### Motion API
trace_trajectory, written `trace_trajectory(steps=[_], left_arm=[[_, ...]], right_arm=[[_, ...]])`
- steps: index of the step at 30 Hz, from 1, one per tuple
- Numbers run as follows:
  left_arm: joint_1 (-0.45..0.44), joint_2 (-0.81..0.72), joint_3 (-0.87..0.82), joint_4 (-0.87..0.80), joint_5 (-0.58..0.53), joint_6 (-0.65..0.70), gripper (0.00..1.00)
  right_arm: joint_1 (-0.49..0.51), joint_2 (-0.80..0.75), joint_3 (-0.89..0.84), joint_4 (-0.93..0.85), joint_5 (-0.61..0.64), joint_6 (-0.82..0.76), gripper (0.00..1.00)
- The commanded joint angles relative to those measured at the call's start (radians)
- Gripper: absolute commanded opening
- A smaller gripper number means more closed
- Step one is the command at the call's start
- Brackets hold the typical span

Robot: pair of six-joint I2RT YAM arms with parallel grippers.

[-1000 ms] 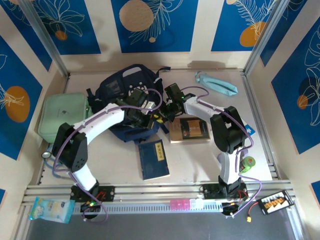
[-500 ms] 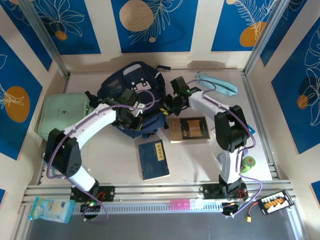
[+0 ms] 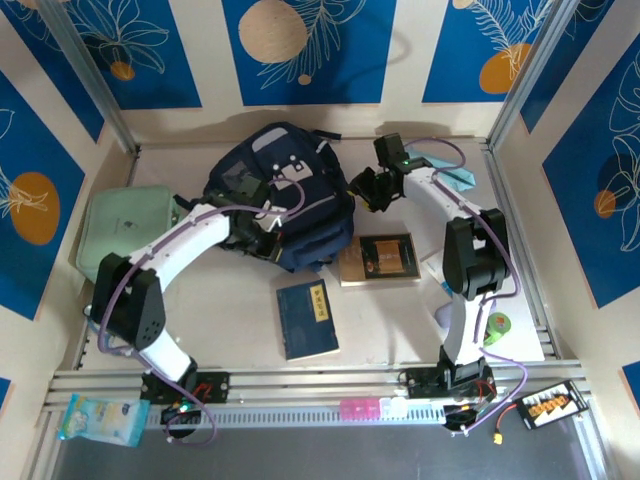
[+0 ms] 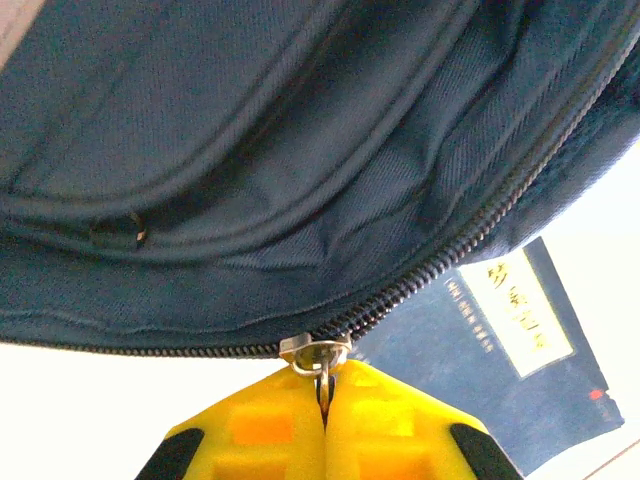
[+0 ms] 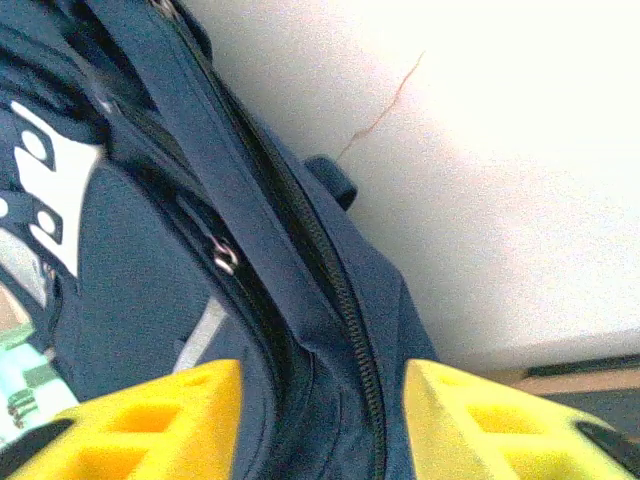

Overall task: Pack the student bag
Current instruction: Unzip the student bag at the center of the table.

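- Overhead, the light is bright and even, with soft, short shadows on the pale bench point(image 3: 240, 310).
- Right wrist view: top right burns out white; the near yellow fingers point(image 5: 150, 420) are blurred.
- Left wrist view: backpack point(image 4: 300, 150) weave sharp, lower corners glaring.

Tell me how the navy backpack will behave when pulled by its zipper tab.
Probably floppy: the backpack fabric folds and creases near the zipper tab. Likely to bunch or slide on the smooth table rather than hold shape.

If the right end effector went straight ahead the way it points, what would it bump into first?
Probably the backpack: its zipper lies straight ahead of the open right end effector, though depth is unclear.
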Motion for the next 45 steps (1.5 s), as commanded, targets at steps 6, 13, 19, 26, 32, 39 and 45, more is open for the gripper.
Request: trace_trajectory(steps=[6, 13, 19, 26, 32, 39, 45], left_arm=[[-0.055, 0.093, 0.112, 0.209, 0.178, -0.111, 0.0], [-0.089, 0.151, 0.142, 0.298, 0.229, -0.168, 0.0], [-0.099, 0.164, 0.134, 0.321, 0.238, -0.185, 0.0], [-0.103, 0.158, 0.106, 0.334, 0.241, -0.194, 0.0], [-0.102, 0.158, 0.097, 0.301, 0.223, -0.162, 0.0], [-0.093, 0.141, 0.075, 0.203, 0.191, -0.089, 0.0], [-0.06, 0.106, 0.02, 0.051, 0.117, 0.041, 0.0]], right_arm=[[0.006, -0.33, -0.234, -0.046, 0.074, 0.06, 0.72], [0.091, -0.425, -0.415, 0.071, -0.015, 0.203, 0.92], [0.145, -0.306, -0.372, 0.12, -0.06, 0.255, 0.95], [0.19, -0.183, -0.304, 0.08, -0.049, 0.27, 0.93], [0.19, -0.172, -0.358, 0.107, -0.014, 0.322, 0.69], [0.174, -0.182, -0.367, 0.083, 0.069, 0.32, 0.47], [0.158, -0.184, -0.369, 0.104, 0.121, 0.283, 0.33]])
